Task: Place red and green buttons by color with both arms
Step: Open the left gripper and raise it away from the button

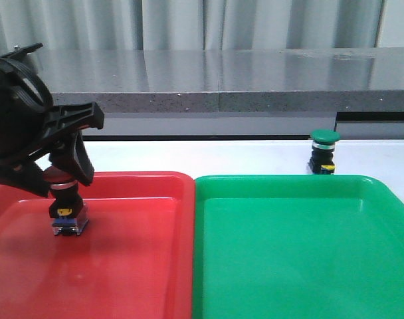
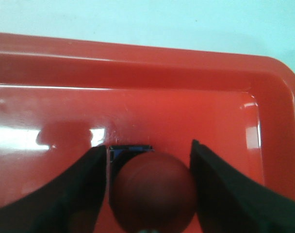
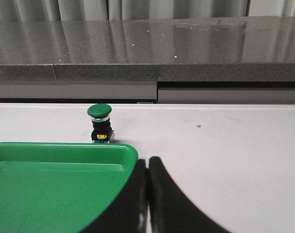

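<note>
Left claw [image 1: 64, 181]: opening around the red button [image 1: 68, 211], whose base is at the red tray [image 1: 142, 266] floor; release under way.
Right claw [image 3: 148, 194]: fingers together, empty.
Green button [image 3: 100, 124]: upright on the surface [image 3: 235, 145], ahead of right claw, just beyond the green tray [image 3: 55, 189]; not yet placed.

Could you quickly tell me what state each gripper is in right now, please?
Left gripper: opening around the red button, over the red tray.
Right gripper: closed, holding nothing; green button untouched.
</note>
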`<action>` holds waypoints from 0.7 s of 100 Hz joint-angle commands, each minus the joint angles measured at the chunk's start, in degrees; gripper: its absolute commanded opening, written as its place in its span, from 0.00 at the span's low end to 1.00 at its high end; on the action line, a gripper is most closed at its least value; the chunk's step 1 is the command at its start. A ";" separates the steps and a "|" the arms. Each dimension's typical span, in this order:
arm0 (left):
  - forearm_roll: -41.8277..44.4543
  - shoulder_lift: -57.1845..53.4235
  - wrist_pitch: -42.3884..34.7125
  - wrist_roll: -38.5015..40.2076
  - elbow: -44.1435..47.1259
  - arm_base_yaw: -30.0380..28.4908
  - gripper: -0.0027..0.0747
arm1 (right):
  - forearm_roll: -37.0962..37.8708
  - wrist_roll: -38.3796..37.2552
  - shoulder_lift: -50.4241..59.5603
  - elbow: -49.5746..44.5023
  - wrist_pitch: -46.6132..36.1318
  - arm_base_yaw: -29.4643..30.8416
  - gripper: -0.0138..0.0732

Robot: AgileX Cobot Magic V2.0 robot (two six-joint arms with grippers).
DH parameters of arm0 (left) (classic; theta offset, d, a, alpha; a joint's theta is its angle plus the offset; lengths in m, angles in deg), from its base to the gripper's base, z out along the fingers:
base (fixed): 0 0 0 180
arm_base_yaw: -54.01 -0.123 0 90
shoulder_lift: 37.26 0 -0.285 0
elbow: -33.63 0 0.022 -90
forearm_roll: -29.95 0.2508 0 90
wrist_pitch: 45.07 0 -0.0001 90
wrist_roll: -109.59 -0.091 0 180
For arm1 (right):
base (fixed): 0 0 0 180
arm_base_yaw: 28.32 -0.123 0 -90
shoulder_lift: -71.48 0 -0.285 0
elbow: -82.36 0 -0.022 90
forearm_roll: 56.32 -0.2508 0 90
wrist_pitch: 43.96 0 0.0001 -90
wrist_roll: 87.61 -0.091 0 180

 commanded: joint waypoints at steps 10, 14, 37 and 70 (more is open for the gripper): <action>-0.82 -1.90 -1.92 0.57 -1.24 0.60 0.78 | 0.40 0.20 1.06 0.77 -4.85 0.42 0.03; -0.82 -2.00 -1.92 0.57 -1.35 0.60 0.79 | 0.40 0.20 1.06 0.77 -4.85 0.42 0.03; -0.18 -4.19 -2.02 0.57 -1.43 0.60 0.79 | 0.40 0.20 1.06 0.77 -4.85 0.42 0.03; 3.53 -12.30 -2.36 0.46 -1.43 -6.58 0.79 | 0.40 0.20 1.06 0.77 -4.85 0.42 0.03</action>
